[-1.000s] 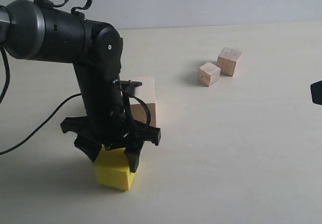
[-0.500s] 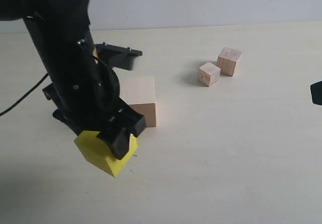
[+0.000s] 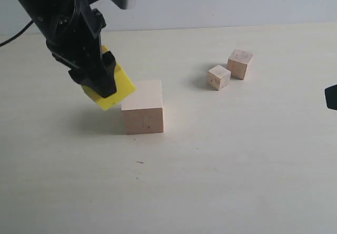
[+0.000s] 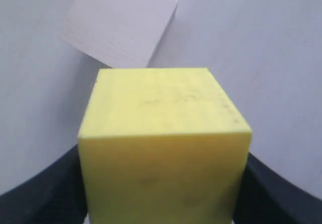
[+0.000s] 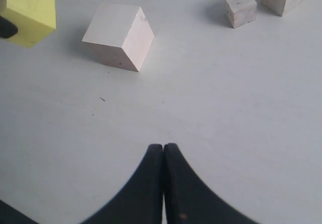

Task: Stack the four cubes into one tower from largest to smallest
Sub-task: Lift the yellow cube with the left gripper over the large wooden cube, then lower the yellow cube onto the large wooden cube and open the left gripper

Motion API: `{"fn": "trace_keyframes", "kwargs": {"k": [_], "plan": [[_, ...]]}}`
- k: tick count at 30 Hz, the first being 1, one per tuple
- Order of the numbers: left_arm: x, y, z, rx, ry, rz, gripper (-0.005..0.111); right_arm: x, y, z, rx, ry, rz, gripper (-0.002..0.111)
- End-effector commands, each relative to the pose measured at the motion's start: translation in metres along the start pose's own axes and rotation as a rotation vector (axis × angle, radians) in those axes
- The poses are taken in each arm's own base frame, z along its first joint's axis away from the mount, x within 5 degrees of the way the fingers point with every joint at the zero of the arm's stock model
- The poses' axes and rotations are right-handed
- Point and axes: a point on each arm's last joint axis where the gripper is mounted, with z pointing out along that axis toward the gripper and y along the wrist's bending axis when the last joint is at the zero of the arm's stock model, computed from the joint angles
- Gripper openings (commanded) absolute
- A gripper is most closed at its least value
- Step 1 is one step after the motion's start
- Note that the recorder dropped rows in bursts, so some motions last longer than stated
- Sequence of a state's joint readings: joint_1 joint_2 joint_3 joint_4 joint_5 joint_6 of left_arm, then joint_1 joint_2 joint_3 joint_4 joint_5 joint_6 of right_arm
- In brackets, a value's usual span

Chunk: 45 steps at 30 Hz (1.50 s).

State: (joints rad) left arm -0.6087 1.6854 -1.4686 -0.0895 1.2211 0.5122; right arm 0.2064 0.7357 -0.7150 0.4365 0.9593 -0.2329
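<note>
Left claw holds yellow cube tilted, clear of the surface point(image 3: 237, 155).
Left claw point(image 3: 105, 84) clamped on yellow cube point(image 3: 122, 89), just beside top-left edge of large pale wood cube point(image 3: 143, 108); smaller wood cube point(image 3: 218, 77) and small wood cube point(image 3: 240, 63) side by side, well right; right claw point(image 5: 163, 153) fully closed.

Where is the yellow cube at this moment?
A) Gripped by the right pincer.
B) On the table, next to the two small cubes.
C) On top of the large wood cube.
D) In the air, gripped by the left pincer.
D: the left pincer holds the yellow cube tilted above the table, beside the large pale wood cube, whose top is bare.
</note>
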Motion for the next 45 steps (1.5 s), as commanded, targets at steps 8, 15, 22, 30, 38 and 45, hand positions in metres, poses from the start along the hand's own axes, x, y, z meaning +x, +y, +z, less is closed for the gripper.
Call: {"fn": "trace_keyframes", "kwargs": {"k": [8, 15, 22, 30, 38, 45], "plan": [[-0.028, 0.023, 0.013, -0.065, 0.023, 0.373, 0.000, 0.000, 0.000, 0.000, -0.006, -0.007, 0.005, 0.000], [-0.045, 0.033, 0.024, -0.071, 0.018, 0.476, 0.000, 0.000, 0.000, 0.000, -0.006, -0.007, 0.009, 0.000], [-0.055, 0.041, 0.043, -0.059, 0.035, 0.474, 0.000, 0.000, 0.000, 0.000, -0.006, -0.009, 0.010, 0.000], [-0.057, 0.043, 0.071, -0.016, 0.084, 0.469, 0.000, 0.000, 0.000, 0.000, -0.006, -0.009, 0.010, 0.000], [-0.058, 0.042, 0.082, 0.003, 0.099, 0.473, 0.000, -0.001, 0.000, 0.000, -0.002, -0.016, 0.006, 0.000], [-0.064, 0.031, 0.083, 0.010, 0.096, 0.502, 0.000, -0.002, -0.001, 0.000, 0.003, -0.031, 0.005, 0.000]]}}
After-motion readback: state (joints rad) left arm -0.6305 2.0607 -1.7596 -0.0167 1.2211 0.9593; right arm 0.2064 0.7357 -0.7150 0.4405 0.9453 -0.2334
